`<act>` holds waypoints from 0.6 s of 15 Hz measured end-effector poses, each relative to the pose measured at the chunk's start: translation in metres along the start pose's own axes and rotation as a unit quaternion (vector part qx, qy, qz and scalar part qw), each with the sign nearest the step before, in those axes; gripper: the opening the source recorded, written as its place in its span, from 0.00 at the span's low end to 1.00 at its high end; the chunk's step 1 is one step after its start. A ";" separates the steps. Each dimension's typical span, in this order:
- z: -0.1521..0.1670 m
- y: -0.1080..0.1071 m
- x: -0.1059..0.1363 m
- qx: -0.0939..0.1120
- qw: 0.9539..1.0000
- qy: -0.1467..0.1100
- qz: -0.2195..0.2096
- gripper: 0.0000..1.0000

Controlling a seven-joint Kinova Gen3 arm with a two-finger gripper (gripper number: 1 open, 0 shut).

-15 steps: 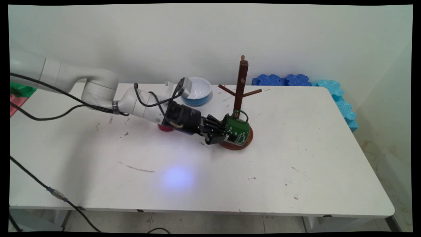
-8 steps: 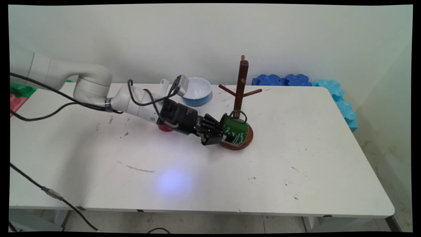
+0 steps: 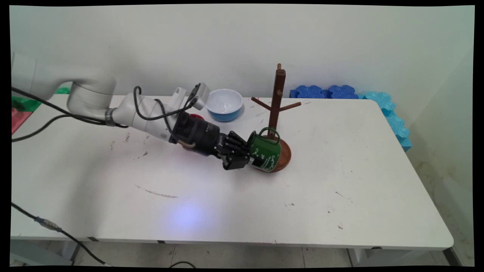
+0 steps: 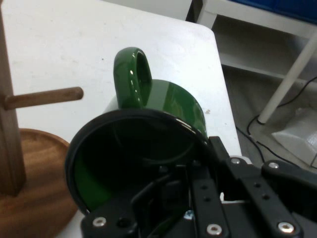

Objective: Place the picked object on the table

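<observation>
I hold the green enamel mug [image 3: 265, 152] tipped on its side over the wooden mug tree's round base [image 3: 284, 153]. My hand [image 3: 242, 154] pinches its rim, one finger inside the mouth. The mug looks stiff, light and glossy, so likely slippery; the rim or handle [image 4: 132, 77] suits a grip. The scuffed white table [image 3: 340, 166] also carries a blue bowl [image 3: 224, 104]; blue foam blocks [image 3: 327, 91] line the wall.
</observation>
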 end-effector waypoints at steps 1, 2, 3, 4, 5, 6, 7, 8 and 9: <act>-0.004 0.004 0.001 0.000 1.000 -0.003 0.002 0.00; -0.008 0.007 0.002 0.001 1.000 -0.006 0.004 0.00; -0.012 0.009 0.003 0.002 1.000 -0.010 0.006 0.00; -0.014 0.011 0.003 0.004 1.000 -0.012 0.008 0.00; -0.019 0.014 0.004 0.006 1.000 -0.017 0.011 0.00; -0.025 0.016 0.005 0.009 1.000 -0.022 0.014 0.00; -0.031 0.019 0.005 0.013 0.999 -0.027 0.018 0.00; -0.036 0.021 0.006 0.016 0.999 -0.032 0.022 0.00; -0.042 0.023 0.006 0.020 0.999 -0.038 0.027 0.00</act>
